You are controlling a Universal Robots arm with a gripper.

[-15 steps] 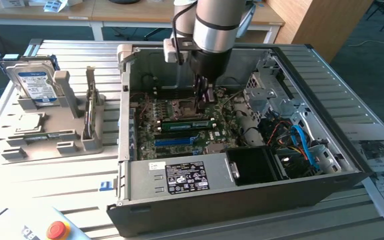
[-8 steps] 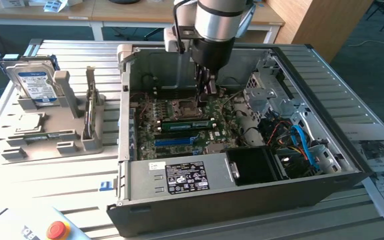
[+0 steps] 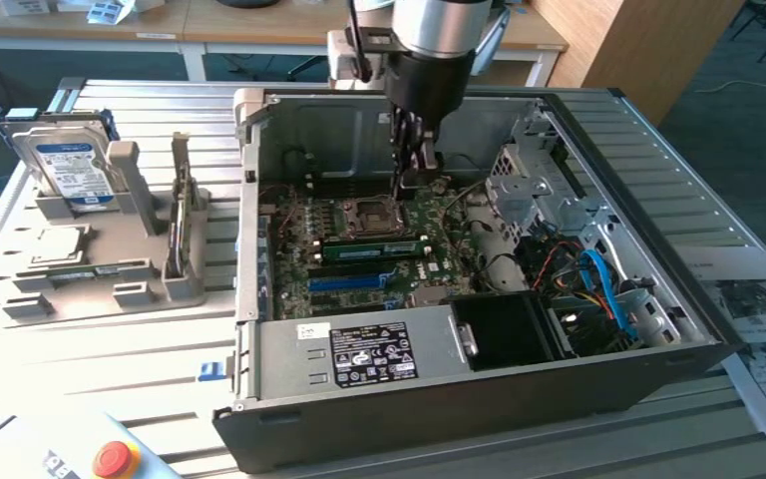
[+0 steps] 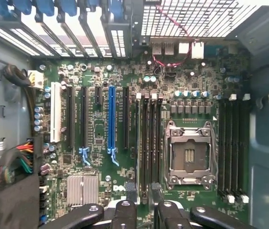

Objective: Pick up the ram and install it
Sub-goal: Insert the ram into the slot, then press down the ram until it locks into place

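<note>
Beneath the fingers we see an open computer case [image 3: 490, 399] on the desk [image 3: 131, 339], its empty processor socket [image 4: 189, 156] close by them, a blue slot [image 4: 111, 121] farther off, a hard drive [image 3: 71, 170] well apart.

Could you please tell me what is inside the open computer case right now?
The computer case holds the motherboard, an empty processor socket, memory slots, cables and the gripper. What lies beneath the power supply is covered.
</note>
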